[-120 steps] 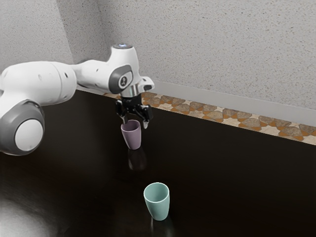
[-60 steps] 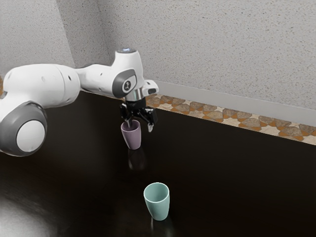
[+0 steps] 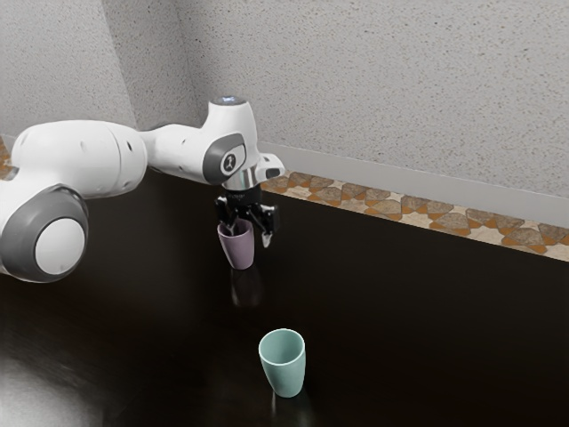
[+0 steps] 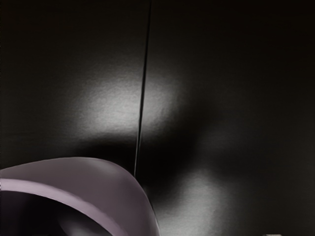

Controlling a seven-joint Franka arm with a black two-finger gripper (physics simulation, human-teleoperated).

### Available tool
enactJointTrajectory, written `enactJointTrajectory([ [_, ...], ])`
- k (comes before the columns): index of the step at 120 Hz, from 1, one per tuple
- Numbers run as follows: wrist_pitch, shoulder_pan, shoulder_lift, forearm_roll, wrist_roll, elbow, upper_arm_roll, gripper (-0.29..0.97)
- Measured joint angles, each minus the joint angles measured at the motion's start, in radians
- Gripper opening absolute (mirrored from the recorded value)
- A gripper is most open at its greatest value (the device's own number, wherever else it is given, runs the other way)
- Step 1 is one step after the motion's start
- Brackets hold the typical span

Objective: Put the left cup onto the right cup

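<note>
Slippage is the chief risk: the gripper [image 3: 244, 222], fingers spread and not yet clamped, straddles the rim of the purple cup [image 3: 236, 249] left of frame centre. The teal cup [image 3: 283, 363] stands well apart at lower centre on the dark table [image 3: 400, 311]. A shallow, off-centre pinch could tip the purple cup. No writing is readable, and the arm's small emblem is illegible.

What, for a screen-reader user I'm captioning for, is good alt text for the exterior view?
A white robot arm reaches from the exterior view's left, its black hand at the rim of an upright purple cup on a dark table. A teal cup stands apart, nearer the camera.
</note>
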Motion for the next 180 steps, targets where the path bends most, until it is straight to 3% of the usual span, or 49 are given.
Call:
enactJointTrajectory([
  [19,0.0,0.0,-0.001,0.005,0.0,0.002,0.002,0.11],
  [45,0.0,-0.013,-0.005,0.011,-0.001,0.004,0.002,-0.05],
  [93,-0.016,-0.015,-0.015,0.021,-0.007,0.006,0.006,-0.1],
  [155,-0.24,-0.078,-0.23,0.123,-0.122,-0.018,0.007,-0.1],
  [180,-0.296,-0.122,-0.275,0.135,-0.191,-0.033,-0.001,-0.1],
])
